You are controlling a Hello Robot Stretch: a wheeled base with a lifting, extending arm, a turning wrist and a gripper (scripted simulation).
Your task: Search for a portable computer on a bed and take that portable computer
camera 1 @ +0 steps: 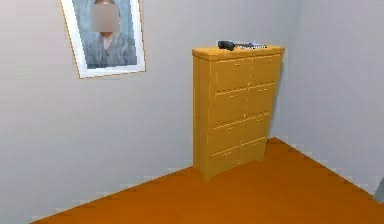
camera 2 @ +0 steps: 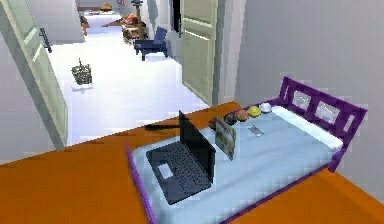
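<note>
The robot's front is being pointed toward a wooden dresser (camera 1: 238, 108), which is being seen a little right of the middle of the forward view. The side on which the arm reaches is being turned toward a bed (camera 2: 285, 165), which is lying near that side. An open laptop (camera 2: 185, 158) on the bed is being framed close to the middle of the arm side view, so the reaching side is being faced nearly straight at it.
</note>
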